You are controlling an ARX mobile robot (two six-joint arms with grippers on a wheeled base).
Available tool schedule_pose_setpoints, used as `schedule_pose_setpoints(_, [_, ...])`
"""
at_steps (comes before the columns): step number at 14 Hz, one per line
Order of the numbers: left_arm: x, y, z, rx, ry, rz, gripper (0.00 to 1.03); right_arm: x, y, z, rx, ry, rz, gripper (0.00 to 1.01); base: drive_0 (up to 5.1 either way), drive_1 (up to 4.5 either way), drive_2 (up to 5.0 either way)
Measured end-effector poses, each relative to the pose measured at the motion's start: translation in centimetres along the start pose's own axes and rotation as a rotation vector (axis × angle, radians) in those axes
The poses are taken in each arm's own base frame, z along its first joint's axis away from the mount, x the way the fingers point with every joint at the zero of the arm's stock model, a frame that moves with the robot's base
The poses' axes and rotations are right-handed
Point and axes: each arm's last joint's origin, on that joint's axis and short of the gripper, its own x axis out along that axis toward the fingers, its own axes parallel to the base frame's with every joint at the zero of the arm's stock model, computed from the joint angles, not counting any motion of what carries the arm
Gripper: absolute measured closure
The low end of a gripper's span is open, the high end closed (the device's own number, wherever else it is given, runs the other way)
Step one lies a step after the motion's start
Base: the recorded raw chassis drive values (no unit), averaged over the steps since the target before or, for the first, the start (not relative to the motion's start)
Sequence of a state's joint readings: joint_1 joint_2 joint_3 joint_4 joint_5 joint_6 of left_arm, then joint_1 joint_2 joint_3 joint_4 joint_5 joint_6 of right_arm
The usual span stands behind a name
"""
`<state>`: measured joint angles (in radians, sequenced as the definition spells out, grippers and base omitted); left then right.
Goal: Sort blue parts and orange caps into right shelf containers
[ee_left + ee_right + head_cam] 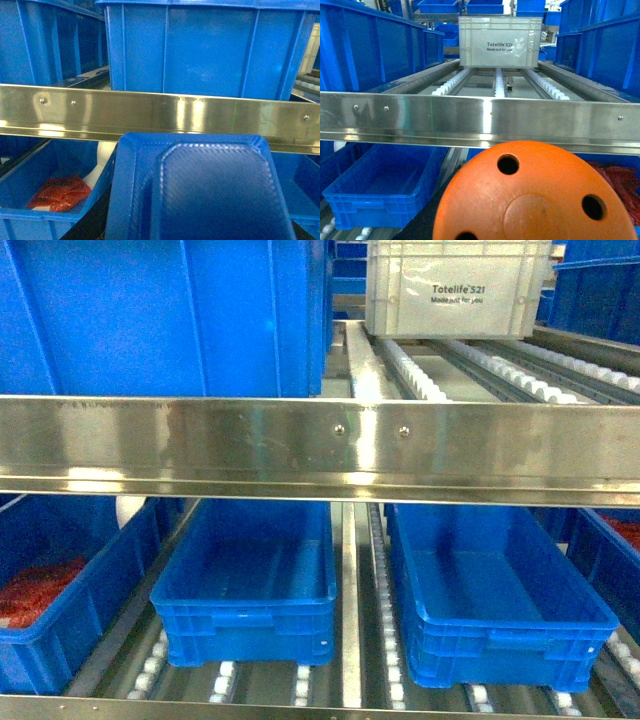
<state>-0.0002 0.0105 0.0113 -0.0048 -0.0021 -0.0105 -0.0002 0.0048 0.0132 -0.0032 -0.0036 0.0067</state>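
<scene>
Orange cap (535,195) fills the right wrist view and a blue part (200,190) the left, presumably carried for sorting; fingers hidden, can't tell. Two empty blue crates (250,580) (495,605) wait on the lower shelf.

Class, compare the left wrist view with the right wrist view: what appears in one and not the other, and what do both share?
Only the left wrist view shows a blue part filling its foreground. Only the right wrist view shows an orange cap with round holes and a white Totelife crate on roller tracks. Both share the steel shelf rail and blue crates.
</scene>
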Motion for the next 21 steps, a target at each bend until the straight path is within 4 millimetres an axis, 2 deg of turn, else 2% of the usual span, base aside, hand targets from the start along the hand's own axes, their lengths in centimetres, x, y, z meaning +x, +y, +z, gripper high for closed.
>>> schedule_pose_setpoints(21, [0.0, 0.0, -0.01, 0.0, 0.002, -0.001, 0.62, 0.0, -0.01, -0.03, 0.0, 0.003, -0.002, 0.58, 0.0, 0.0, 0.0])
